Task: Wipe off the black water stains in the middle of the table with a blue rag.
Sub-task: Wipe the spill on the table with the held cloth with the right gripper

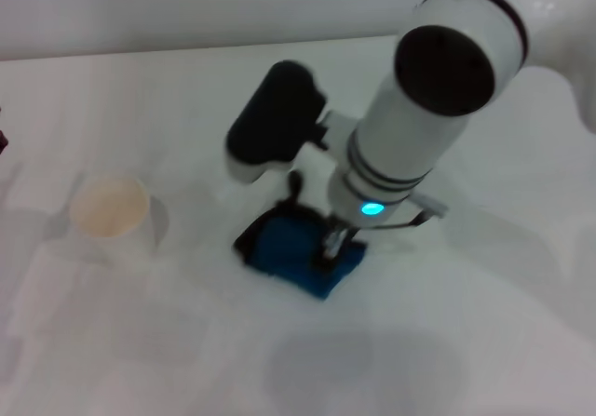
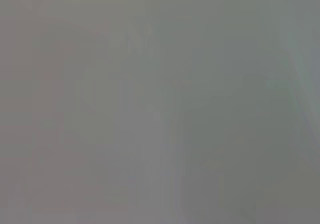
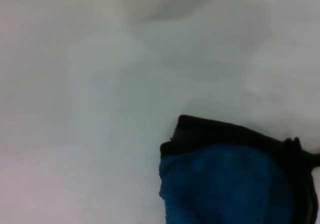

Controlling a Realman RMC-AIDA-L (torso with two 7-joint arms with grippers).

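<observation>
Blue rag [image 1: 296, 251] looks soft and floppy; my right claw [image 1: 332, 248] presses its middle, grip I can't tell.

The rag [image 1: 289, 248] lies mid-table [image 1: 466, 342], with the cup [image 1: 112, 209] to its left.

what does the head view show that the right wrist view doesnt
Only the head view shows the right arm, with its gripper down on the blue rag, and the whole pale cup standing apart on the robot's left. Only the right wrist view shows the rag's black edging close up. Both show the blue rag lying on the white table. Neither shows any black stain; the rag may be covering it.
</observation>
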